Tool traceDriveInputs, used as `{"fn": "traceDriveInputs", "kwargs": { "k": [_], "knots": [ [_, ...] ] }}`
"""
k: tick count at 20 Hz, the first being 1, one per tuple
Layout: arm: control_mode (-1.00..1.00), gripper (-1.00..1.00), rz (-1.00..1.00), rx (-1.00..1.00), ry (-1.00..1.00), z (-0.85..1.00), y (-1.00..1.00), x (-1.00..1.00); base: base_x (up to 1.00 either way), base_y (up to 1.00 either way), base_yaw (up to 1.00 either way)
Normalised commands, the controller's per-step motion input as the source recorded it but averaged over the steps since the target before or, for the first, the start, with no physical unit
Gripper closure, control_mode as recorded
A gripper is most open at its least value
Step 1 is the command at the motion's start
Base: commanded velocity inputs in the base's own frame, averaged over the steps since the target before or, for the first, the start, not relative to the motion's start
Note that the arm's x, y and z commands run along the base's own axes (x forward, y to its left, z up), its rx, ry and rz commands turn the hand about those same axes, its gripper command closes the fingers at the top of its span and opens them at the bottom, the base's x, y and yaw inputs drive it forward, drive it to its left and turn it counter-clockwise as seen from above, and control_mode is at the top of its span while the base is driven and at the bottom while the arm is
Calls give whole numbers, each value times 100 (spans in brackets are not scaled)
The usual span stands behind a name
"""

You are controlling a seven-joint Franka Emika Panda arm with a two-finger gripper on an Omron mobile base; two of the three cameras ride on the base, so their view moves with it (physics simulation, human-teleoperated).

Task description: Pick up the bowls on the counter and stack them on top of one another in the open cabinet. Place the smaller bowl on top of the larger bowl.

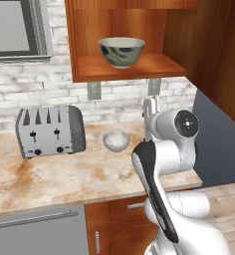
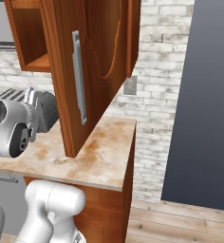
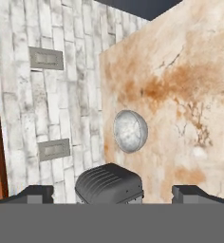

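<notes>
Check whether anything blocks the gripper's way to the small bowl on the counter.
Nothing visible does. The open gripper looks at the smaller bowl across bare counter. The toaster stands apart to the bowl's side, off that line.

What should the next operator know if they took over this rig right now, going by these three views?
Hand: open and empty, its fingertips wide apart in the hand view, above the counter and apart from the smaller bowl.
Larger bowl: already upright on the shelf of the open cabinet.
Smaller bowl: on the counter, right of the toaster and near the brick wall; it lies ahead of the hand in the hand view.
Done: the larger bowl is placed.
Left: grasp the smaller bowl, lift it to the cabinet and set it inside the larger bowl.
</notes>
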Motion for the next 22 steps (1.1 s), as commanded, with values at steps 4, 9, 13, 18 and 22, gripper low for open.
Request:
{"fn": "traceDriveInputs", "kwargs": {
  "k": [4,9,13,18,22],
  "knots": [
    [-100,-100,-4,-1,3,-25,2,16,0,0,0],
    [-100,-100,-3,0,3,-21,3,18,0,0,0],
    [-100,-100,-1,2,1,-27,10,19,0,0,0],
    [-100,-100,0,1,0,-27,15,20,0,0,0],
    [-100,-100,-1,-2,-1,-23,12,21,0,0,0]
  ]
}}
